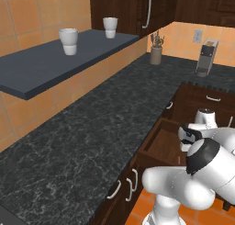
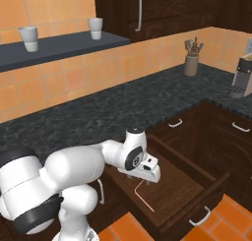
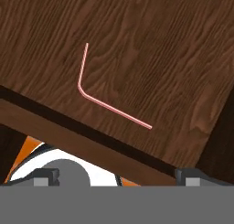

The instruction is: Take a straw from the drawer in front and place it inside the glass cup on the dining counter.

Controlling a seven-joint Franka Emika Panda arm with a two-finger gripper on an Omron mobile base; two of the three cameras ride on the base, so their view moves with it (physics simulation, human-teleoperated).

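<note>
Step in hand: reaching for the straw (image 3: 101, 100); nothing grasped yet. The drawer (image 2: 206, 188) stands pulled out below the black speckled counter (image 2: 128, 105), and the straw, pink and bent into an L, lies flat on the drawer's wood floor, alone. The gripper (image 2: 145, 172) hangs above the drawer interior, pointing down, jaws spread wide and empty; in the hand view the two finger tips (image 3: 45, 176) sit well apart with the straw ahead of them and apart from both. Judgement: the next move calls for descending, centring one leg of the straw between the fingers, then closing. A thin object lying flat may slip.
</note>
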